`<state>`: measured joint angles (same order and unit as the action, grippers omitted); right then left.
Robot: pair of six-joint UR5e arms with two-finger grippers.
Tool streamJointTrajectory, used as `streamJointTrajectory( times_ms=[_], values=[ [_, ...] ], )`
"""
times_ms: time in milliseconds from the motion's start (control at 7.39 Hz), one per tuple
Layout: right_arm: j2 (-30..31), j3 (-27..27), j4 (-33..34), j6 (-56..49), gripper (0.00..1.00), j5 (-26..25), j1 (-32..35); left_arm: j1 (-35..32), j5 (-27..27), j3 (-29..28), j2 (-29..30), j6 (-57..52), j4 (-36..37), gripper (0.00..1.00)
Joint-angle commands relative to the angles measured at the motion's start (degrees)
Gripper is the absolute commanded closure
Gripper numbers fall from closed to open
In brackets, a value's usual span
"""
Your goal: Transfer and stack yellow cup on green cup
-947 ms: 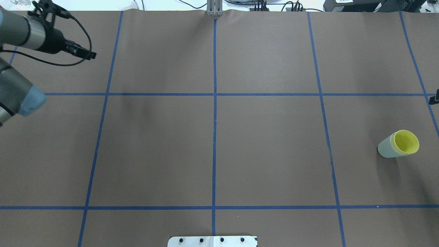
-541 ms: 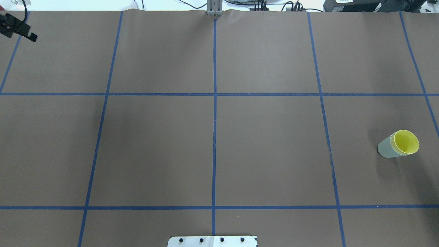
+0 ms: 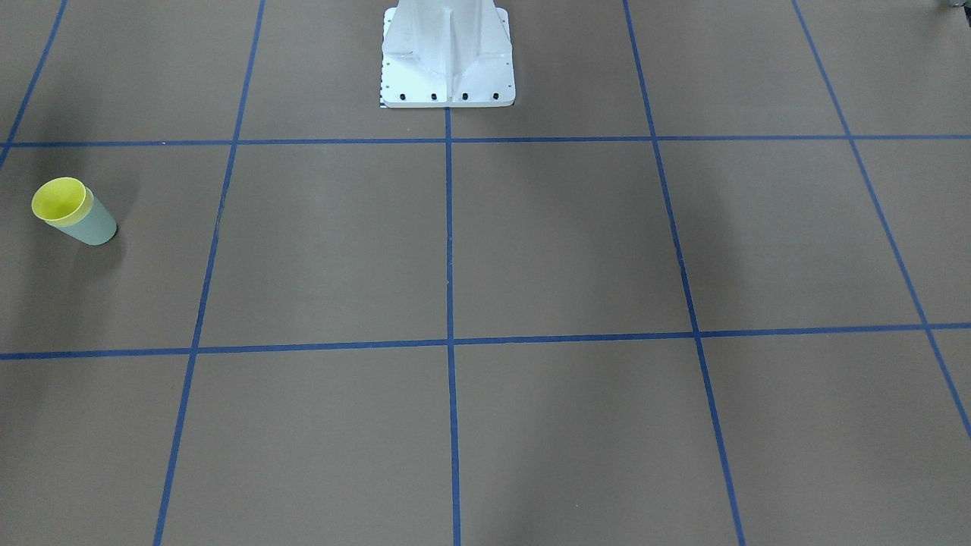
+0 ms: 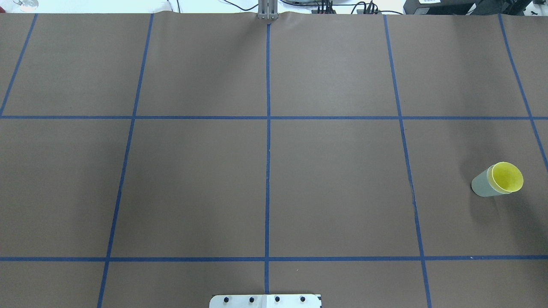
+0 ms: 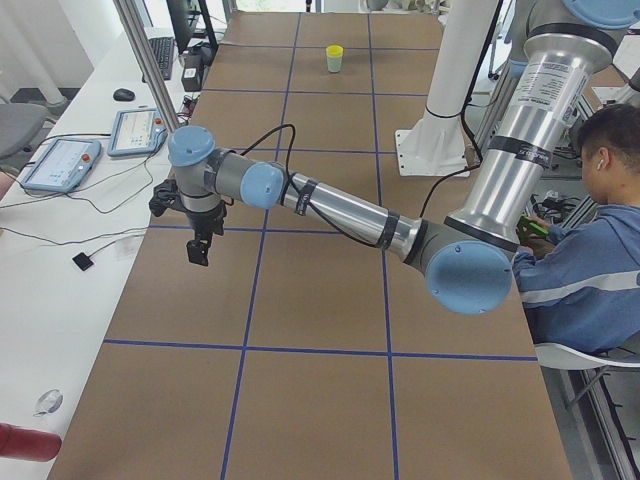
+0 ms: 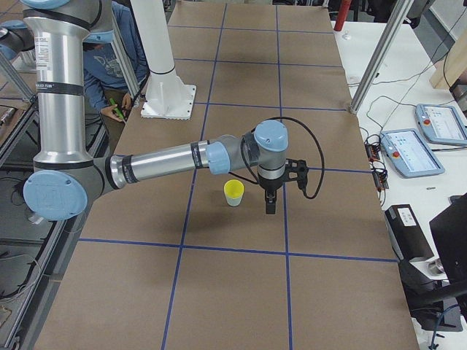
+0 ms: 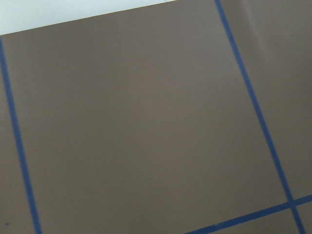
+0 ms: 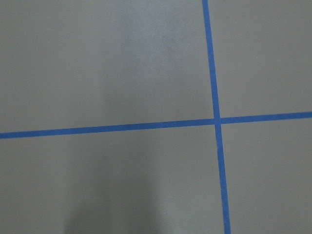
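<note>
Yellow cup [image 4: 507, 176]: sitting nested inside the green cup [image 4: 481, 186], rim and a narrow band showing above the green rim.
Green cup: standing upright on the table [image 4: 192, 171], carrying the yellow cup, on the robot's right side, in the middle row of the taped grid and close to the table's right end.
Stack: resting free, touching nothing but the table.
Right gripper [image 6: 269, 204]: hanging with fingers pointing down, near the stacked cups on the side away from the robot's pedestal [image 3: 447, 53], clear of them; showing in the side view only.
Right gripper fingers: apart.
Left gripper [image 5: 198, 248]: hanging with fingers pointing down over the table near its long edge opposite the pedestal, well apart from the cups at the other end; showing in the side view only.
Left gripper fingers: apart.
Wrist cameras: showing only brown table surface and blue tape lines [image 4: 267, 171], and in the left one also a white surface past the table's edge.
Operator [image 5: 590, 250]: sitting beside the pedestal, off the table.
</note>
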<state>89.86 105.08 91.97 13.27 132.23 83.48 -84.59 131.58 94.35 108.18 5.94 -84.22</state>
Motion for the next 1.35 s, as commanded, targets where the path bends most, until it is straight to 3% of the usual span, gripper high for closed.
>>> streamJointTrajectory(
  times_ms=[0, 406, 541, 676, 947, 1217],
  values=[
    [-2.5, 0.3, 6.6, -7.7, 0.0, 0.2, -0.1, -0.4, -0.2, 11.4, -10.3, -0.1, 2.2, 0.0],
    [-3.7, -0.9, 6.7, -7.6, 0.0, 2.4, 0.1, -0.4, 2.3, 8.4, -12.5, -0.2, 3.3, 0.0],
    [-3.1, -1.0, 6.6, -7.6, 0.0, 3.2, 0.0, -0.5, 2.8, 3.9, -12.6, -0.3, 2.7, 0.0],
    [-2.9, -0.8, 6.6, -7.5, 0.0, 2.9, 0.0, -0.7, 2.8, 4.8, -15.4, -0.3, 2.2, 0.0],
    [-0.7, -0.3, 6.1, -6.9, 0.0, 3.2, 0.0, -1.1, 4.0, 13.0, -23.1, 2.7, 1.9, 0.0],
    [-2.1, -3.4, 6.3, -7.0, 0.0, 3.8, 0.0, -1.0, 4.8, 11.6, -22.8, 3.4, 1.0, 0.0]
  ],
)
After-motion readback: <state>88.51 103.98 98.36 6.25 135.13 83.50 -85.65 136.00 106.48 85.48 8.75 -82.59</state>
